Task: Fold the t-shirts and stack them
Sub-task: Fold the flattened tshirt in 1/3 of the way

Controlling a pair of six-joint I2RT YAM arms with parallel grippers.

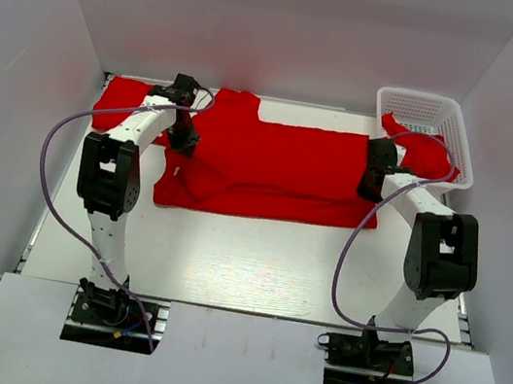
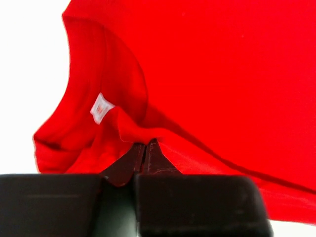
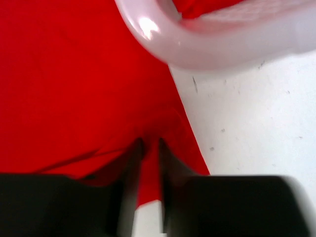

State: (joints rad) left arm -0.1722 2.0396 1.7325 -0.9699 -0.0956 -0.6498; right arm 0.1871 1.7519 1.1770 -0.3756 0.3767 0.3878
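Surface: a white table (image 1: 253, 270) boxed in by plain white walls (image 1: 295, 21), with the two arm bases at the bottom edge of the top view.
Far-left shirt (image 1: 122, 101): red, lying at the upper left of the table, partly behind the left arm.
Left gripper (image 1: 184, 141): down at the left end of the middle shirt; in its wrist view the fingers (image 2: 159, 159) are pressed together on a raised fold of red cloth near the neck opening.
Tag (image 2: 101, 107): small and white, inside the collar, left of centre in the left wrist view.
Middle shirt (image 1: 281, 162): red, spread wide across the centre of the table between the two grippers, its lower edge doubled over.
Right gripper (image 1: 372, 184): at the shirt's right edge; fingers (image 3: 170, 168) set narrow with the red cloth loose beneath them.
Basket (image 1: 437, 114): white lattice plastic, upper right corner of the table, just beside the right gripper.
Basket shirt (image 1: 428, 154): red, bunched up, lying inside the basket.
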